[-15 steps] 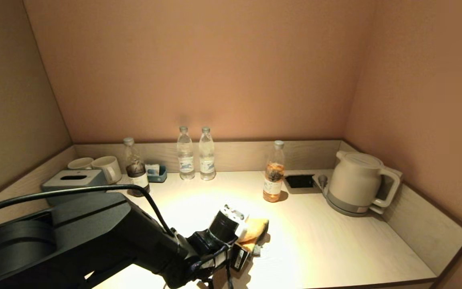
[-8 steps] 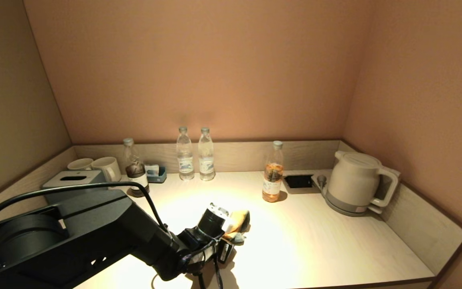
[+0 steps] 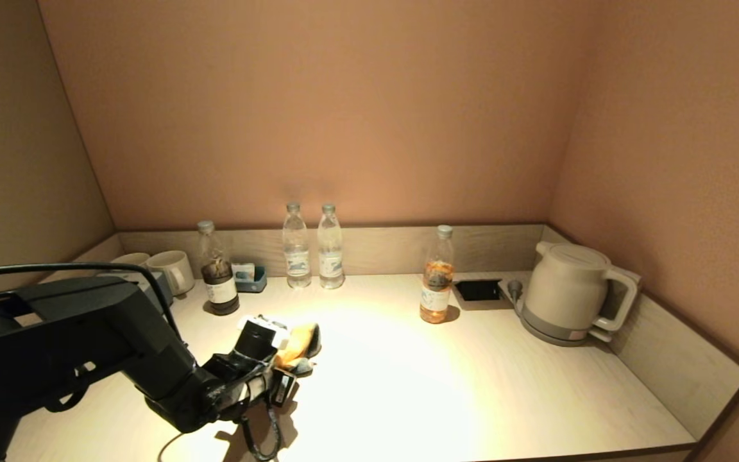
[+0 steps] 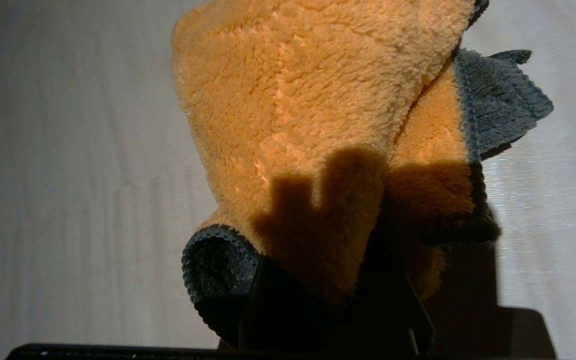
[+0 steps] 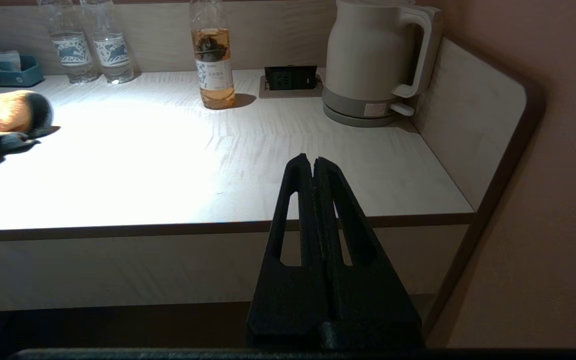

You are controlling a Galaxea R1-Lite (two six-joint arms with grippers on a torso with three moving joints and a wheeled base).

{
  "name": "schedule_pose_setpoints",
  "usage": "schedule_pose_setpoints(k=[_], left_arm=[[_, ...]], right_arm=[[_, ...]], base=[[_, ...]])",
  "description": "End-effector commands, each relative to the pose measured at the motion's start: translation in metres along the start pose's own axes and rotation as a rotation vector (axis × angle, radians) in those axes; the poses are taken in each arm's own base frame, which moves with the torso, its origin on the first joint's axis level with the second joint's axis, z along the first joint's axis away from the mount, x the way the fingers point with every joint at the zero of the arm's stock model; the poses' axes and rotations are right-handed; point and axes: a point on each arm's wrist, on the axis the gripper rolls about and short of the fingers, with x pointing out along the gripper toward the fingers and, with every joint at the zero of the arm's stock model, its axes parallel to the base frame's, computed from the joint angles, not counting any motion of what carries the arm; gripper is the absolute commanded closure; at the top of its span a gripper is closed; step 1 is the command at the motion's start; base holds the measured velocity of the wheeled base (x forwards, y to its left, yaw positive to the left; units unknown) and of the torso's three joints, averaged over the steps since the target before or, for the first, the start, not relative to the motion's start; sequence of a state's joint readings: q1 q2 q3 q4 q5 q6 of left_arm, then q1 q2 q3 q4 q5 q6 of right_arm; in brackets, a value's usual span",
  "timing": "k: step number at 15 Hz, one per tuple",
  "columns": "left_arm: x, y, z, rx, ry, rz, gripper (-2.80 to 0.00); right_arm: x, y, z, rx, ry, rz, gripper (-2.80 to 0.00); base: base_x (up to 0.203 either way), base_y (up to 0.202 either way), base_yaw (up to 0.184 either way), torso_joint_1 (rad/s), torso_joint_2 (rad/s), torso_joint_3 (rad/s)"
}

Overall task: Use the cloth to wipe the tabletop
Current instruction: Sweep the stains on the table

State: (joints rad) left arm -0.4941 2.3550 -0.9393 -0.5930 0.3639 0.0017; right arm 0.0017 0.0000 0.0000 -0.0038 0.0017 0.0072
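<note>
The orange-yellow cloth (image 3: 297, 343) with a dark teal-grey reverse lies bunched on the pale wood-grain tabletop (image 3: 472, 385), left of centre. My left gripper (image 3: 287, 367) is shut on the cloth and presses it to the surface. In the left wrist view the cloth (image 4: 308, 100) fills the middle of the picture, and the dark fingers (image 4: 288, 320) clamp its near fold. The cloth also shows in the right wrist view (image 5: 8, 112). My right gripper (image 5: 313, 162) is shut and empty, parked off the front edge of the tabletop (image 5: 218, 165); it is not in the head view.
Along the back rim stand two mugs (image 3: 164, 268), a dark-drink bottle (image 3: 215, 276), a small teal tray (image 3: 251, 277), two water bottles (image 3: 312, 247) and a tea bottle (image 3: 439, 279). A socket plate (image 3: 478, 290) and a white kettle (image 3: 568, 292) sit at the back right.
My left arm has swept the cloth leftward across the tabletop, from near the middle to left of centre, still gripping it.
</note>
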Motion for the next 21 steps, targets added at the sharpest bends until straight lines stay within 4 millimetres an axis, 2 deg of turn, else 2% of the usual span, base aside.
schedule_pose_setpoints(k=[1,4,5,7,8,10,13,14,17,18,21], left_arm=[[-0.002,0.047,-0.008,-0.056,-0.016,0.085,0.00],[-0.011,0.077,-0.027,-0.078,-0.019,0.144,0.00],[-0.015,0.079,-0.035,-0.074,-0.016,0.148,0.00],[-0.018,0.081,-0.037,-0.073,-0.032,0.150,0.00],[-0.021,0.074,-0.041,-0.065,-0.060,0.137,0.00],[-0.031,0.043,-0.045,-0.007,-0.106,0.067,0.00],[-0.039,0.000,-0.038,0.062,-0.167,-0.023,0.00],[-0.039,-0.006,-0.037,0.067,-0.177,-0.035,0.00],[-0.043,-0.042,-0.034,0.115,-0.219,-0.108,0.00],[-0.044,-0.048,-0.032,0.119,-0.230,-0.114,0.00],[-0.062,-0.080,-0.017,0.137,-0.325,-0.145,0.00]], right_arm=[[0.000,0.000,0.000,0.000,-0.001,0.000,0.00],[0.000,0.000,0.000,0.000,-0.001,0.000,0.00],[0.000,0.000,0.000,0.000,-0.001,0.000,0.00],[0.000,0.000,0.000,0.000,-0.001,0.000,0.00],[0.000,0.000,0.000,0.000,-0.001,0.000,0.00],[0.000,0.000,0.000,0.000,-0.001,0.000,0.00],[0.000,0.000,0.000,0.000,-0.001,0.000,0.00],[0.000,0.000,0.000,0.000,-0.001,0.000,0.00],[0.000,0.000,0.000,0.000,-0.001,0.000,0.00],[0.000,0.000,0.000,0.000,-0.001,0.000,0.00],[0.000,0.000,0.000,0.000,-0.001,0.000,0.00]], base=[[0.000,0.000,0.000,0.000,0.00,0.000],[0.000,0.000,0.000,0.000,0.00,0.000],[0.000,0.000,0.000,0.000,0.00,0.000],[0.000,0.000,0.000,0.000,0.00,0.000],[0.000,0.000,0.000,0.000,0.00,0.000],[0.000,0.000,0.000,0.000,0.00,0.000],[0.000,0.000,0.000,0.000,0.00,0.000],[0.000,0.000,0.000,0.000,0.00,0.000],[0.000,0.000,0.000,0.000,0.00,0.000],[0.000,0.000,0.000,0.000,0.00,0.000],[0.000,0.000,0.000,0.000,0.00,0.000]])
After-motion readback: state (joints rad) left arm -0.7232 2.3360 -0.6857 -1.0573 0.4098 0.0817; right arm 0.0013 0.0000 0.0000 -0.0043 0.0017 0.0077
